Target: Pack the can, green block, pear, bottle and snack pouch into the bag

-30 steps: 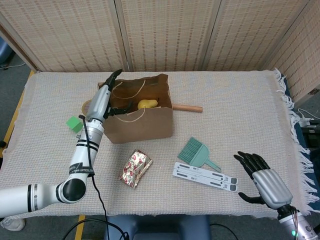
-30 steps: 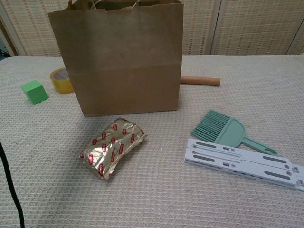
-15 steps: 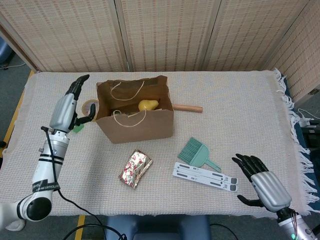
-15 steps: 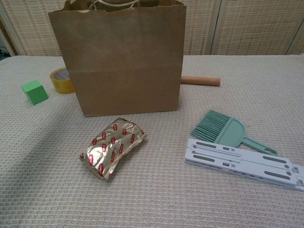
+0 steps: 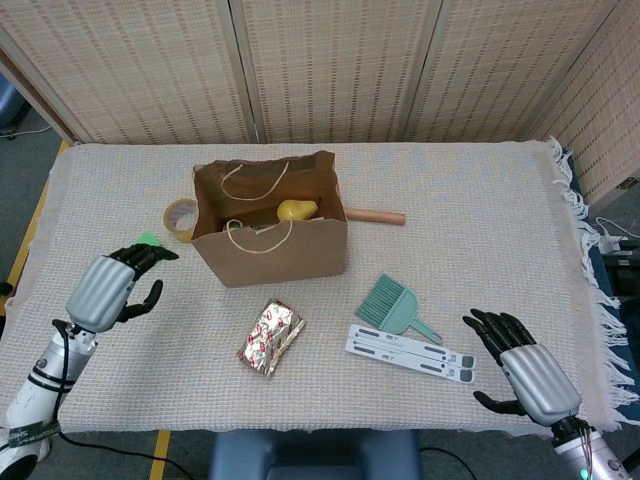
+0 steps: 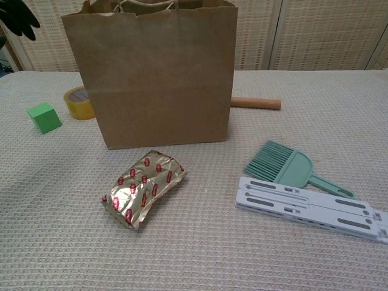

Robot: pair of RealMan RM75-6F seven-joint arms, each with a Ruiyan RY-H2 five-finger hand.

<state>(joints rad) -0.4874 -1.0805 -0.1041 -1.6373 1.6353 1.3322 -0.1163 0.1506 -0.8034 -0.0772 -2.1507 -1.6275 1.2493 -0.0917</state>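
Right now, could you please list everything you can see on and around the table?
bag: one, brown paper, upright at back centre
pear: one, yellow, inside the bag
snack pouch: one, gold and red, in front of the bag
green block: one, left of the bag
tape roll: one, yellowish, beside the bag's left side
wooden stick: one, brown, right of the bag
brush: one, teal, right front
folding stand: one, white, in front of the brush
table: one, beige woven cloth
left hand: grey-black, empty, above the block
right hand: grey-black, open, right front

A plain brown paper bag (image 6: 157,73) is showing a yellow pear (image 5: 295,209) inside. A gold foil snack pouch (image 6: 144,187) is showing red markings. A solid green cube block (image 6: 43,116) is sitting on the beige woven desk (image 6: 194,254).
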